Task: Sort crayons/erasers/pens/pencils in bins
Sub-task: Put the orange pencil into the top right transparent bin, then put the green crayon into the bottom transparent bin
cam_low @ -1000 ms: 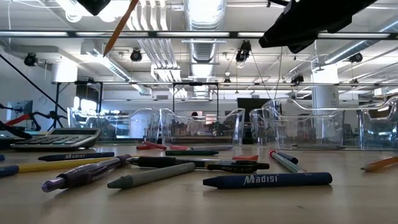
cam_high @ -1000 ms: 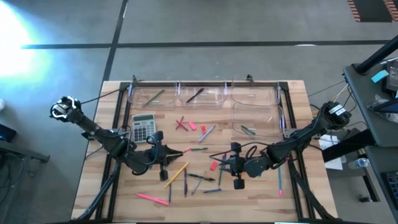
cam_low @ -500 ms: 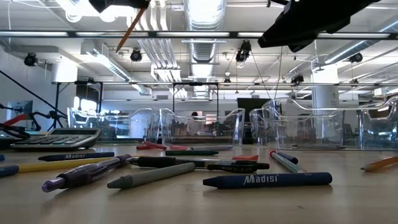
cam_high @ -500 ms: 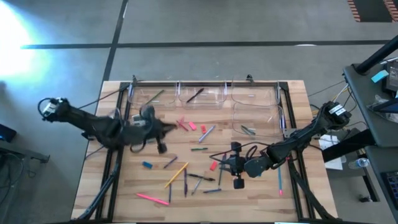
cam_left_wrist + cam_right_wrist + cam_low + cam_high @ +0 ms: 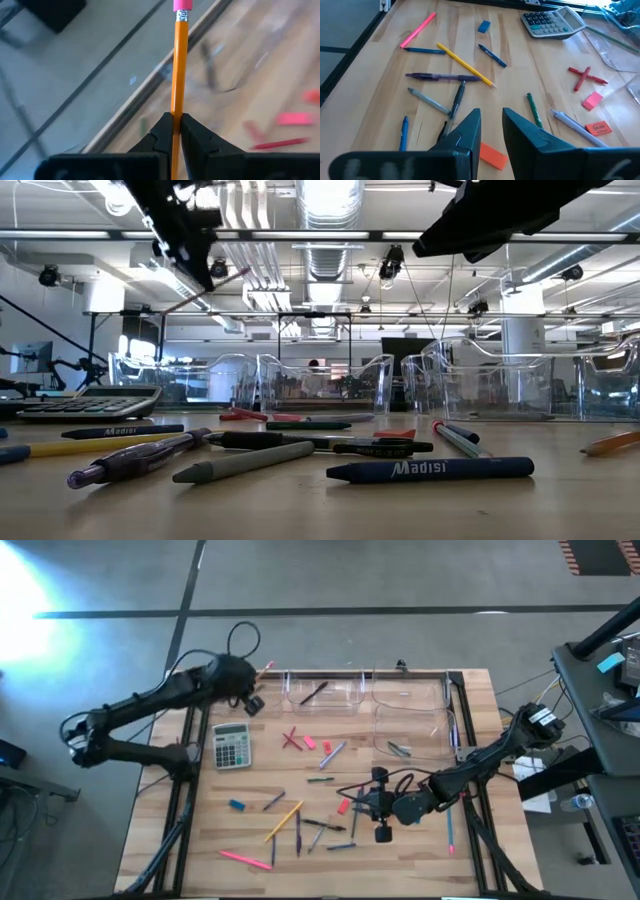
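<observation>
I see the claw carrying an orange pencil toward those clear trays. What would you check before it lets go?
1. Grip: left claw shut on the orange pencil: ok.
2. Claw above the far-left tray: ok, it hangs at that tray's corner.
3. Pencil lined up lengthwise with the tray: cannot tell.
4. Room in the tray: cannot tell, the arm covers much of it.
5. Right claw out of the way, over the loose sticks, nothing between its fingers: ok.

A grey calculator (image 5: 231,745) lies on the wooden table (image 5: 470,870), near its left edge.
</observation>
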Tool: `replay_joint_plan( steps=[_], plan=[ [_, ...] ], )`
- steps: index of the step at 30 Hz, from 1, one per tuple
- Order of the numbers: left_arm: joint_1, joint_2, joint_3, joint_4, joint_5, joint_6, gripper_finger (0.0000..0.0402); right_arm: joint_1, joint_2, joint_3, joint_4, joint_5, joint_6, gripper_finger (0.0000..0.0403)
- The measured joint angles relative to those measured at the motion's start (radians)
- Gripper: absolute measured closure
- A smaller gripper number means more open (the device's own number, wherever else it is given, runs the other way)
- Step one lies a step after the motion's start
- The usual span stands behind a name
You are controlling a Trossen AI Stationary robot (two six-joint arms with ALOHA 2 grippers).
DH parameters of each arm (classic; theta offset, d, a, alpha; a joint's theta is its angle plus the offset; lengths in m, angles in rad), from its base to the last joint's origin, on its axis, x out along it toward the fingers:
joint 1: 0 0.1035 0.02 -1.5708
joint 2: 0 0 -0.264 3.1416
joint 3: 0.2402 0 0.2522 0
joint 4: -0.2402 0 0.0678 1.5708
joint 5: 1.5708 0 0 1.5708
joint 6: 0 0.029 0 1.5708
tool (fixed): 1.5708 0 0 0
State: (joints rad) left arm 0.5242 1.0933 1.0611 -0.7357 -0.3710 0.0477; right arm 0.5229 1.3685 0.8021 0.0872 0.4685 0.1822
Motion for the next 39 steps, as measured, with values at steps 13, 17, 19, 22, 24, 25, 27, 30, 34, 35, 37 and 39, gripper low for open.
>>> replay_joint_plan(
  steps=[13, 17, 19, 22, 24, 25, 27, 30, 34, 35, 37, 39],
  plan=[
    [0.197, 0.286, 0.014, -0.042, -0.132, 0.247, 0.0393, 0.000, 0.000, 0.000, 0.000, 0.006, 0.001, 0.0330],
    [0.224, 0.346, 0.013, -0.039, -0.148, 0.250, 0.0393, 0.000, 0.000, 0.000, 0.000, 0.006, 0.001, 0.0330],
    [0.228, 0.374, 0.013, -0.032, -0.148, 0.257, 0.0393, 0.000, 0.000, 0.000, 0.000, 0.006, 0.001, 0.0330],
    [0.229, 0.412, 0.012, -0.023, -0.149, 0.273, 0.0393, 0.000, 0.000, 0.000, 0.000, 0.006, 0.000, 0.0330],
    [0.229, 0.437, 0.012, -0.023, -0.149, 0.275, 0.0393, 0.000, 0.000, 0.000, -0.001, 0.005, 0.000, 0.0330],
    [0.229, 0.448, 0.012, -0.023, -0.149, 0.278, 0.0393, 0.000, 0.000, 0.000, 0.000, 0.005, 0.000, 0.0330],
    [0.229, 0.464, 0.012, -0.022, -0.148, 0.282, 0.0393, 0.000, 0.000, -0.001, -0.001, 0.005, 0.000, 0.0330],
    [0.229, 0.474, 0.012, -0.008, -0.149, 0.283, 0.0383, 0.000, 0.000, -0.003, -0.001, 0.005, 0.000, 0.0330],
    [0.229, 0.473, 0.013, -0.004, -0.159, 0.300, 0.0357, 0.000, 0.000, -0.005, -0.001, 0.005, 0.000, 0.0330],
    [0.229, 0.470, 0.013, -0.006, -0.163, 0.300, 0.0350, 0.000, 0.000, -0.005, 0.000, 0.005, 0.000, 0.0330],
    [0.229, 0.462, 0.013, -0.006, -0.165, 0.300, 0.0335, 0.000, 0.000, -0.005, 0.000, 0.005, 0.000, 0.0330],
    [0.229, 0.455, 0.013, -0.006, -0.165, 0.300, 0.0320, 0.000, 0.000, -0.005, 0.000, 0.005, 0.000, 0.0330]
  ],
)
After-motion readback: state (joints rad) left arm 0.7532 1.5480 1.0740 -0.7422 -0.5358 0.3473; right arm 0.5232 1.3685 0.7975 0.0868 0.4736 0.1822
